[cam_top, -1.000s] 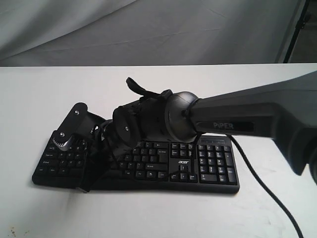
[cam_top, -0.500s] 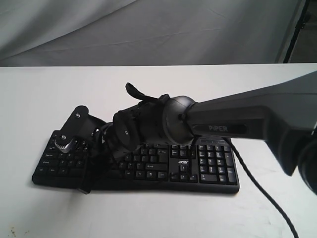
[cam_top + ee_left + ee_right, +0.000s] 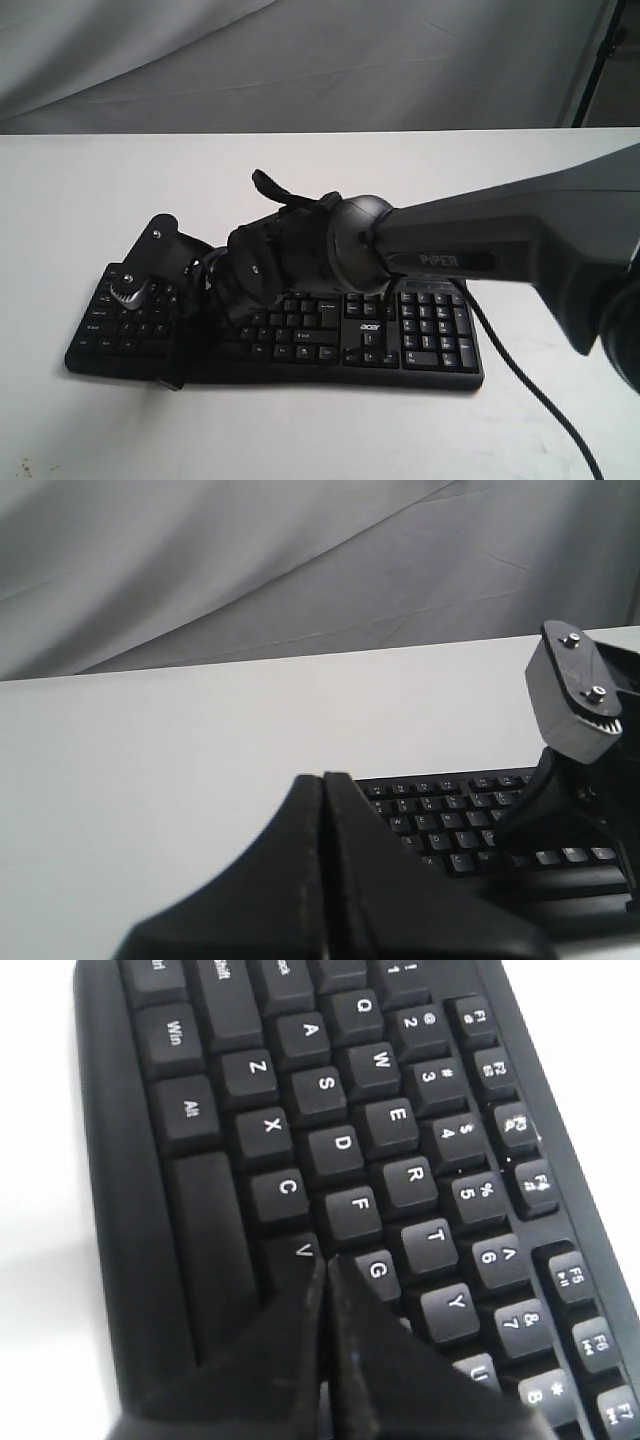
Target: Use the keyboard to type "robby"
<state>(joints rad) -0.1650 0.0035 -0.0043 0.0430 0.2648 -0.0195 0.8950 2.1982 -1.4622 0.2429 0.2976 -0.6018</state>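
The black keyboard lies across the white table, its number pad to the right and the acer logo facing the near edge. My right arm reaches across it to its left half. The right gripper points down there, jaws pressed together with nothing held. In the right wrist view the right gripper has its tip over the keyboard, between the V and G keys and hiding the B; whether it touches a key I cannot tell. My left gripper is shut and empty, hovering short of the keyboard's left end.
My right arm's thin black cable trails off to the front right. The white table ends at a grey cloth backdrop. A dark stand leg is at the far right. In the left wrist view, the right gripper's body stands over the keys.
Over the first half second the right arm shifted slightly left and its gripper dipped a little over the keyboard's left half. Since then almost nothing has moved.
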